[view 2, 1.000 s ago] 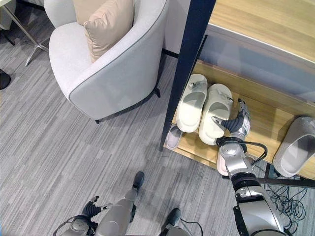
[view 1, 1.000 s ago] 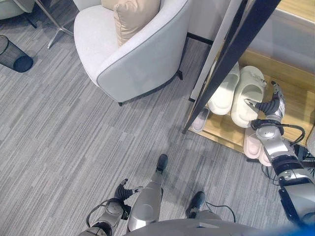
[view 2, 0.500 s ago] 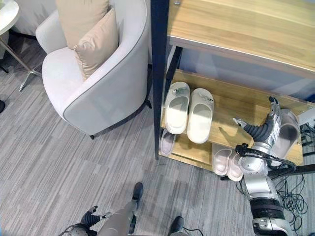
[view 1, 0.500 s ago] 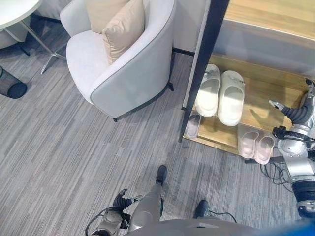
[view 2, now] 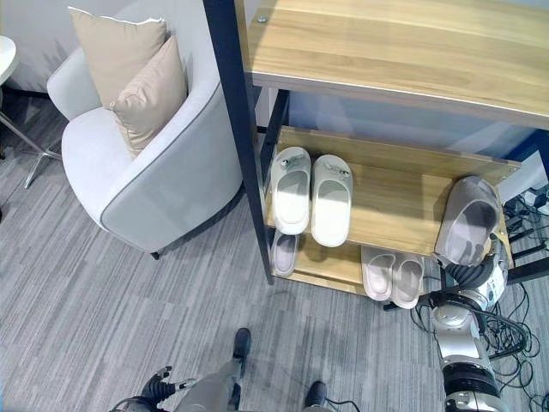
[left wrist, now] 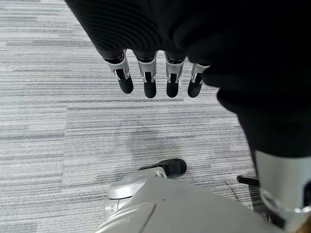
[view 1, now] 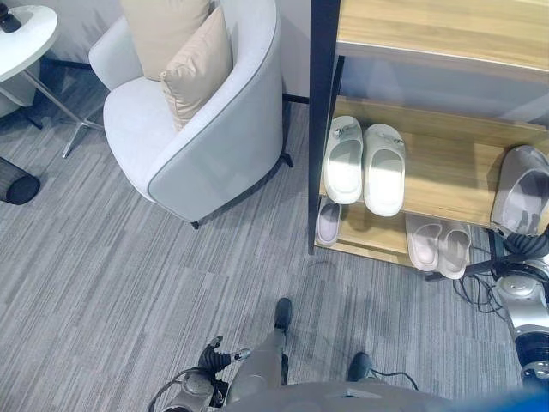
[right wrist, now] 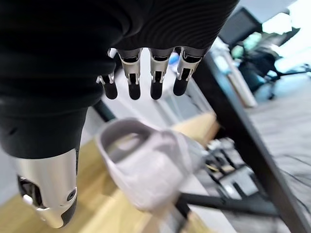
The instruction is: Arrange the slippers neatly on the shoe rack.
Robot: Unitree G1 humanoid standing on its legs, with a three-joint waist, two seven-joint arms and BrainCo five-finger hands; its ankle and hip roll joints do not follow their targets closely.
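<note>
Wooden shoe rack with dark posts, right of a grey armchair holding a beige cushion; middle shelf carries a cream slipper pair at left and one grey slipper at far right, lower shelf a pink pair. Right robot hand, fingers straight and spread wide, sits just near of the grey slipper, contact unclear. Left robot hand, relaxed and wide, hangs over carpet.

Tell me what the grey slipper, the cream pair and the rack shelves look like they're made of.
Grey slipper: likely soft foam or rubber, matte, thick moulded walls. Cream pair: similar moulded foam, smooth and seamless. Rack shelves: wood or wood-look laminate, visible grain, on dark posts that look metal.
</note>
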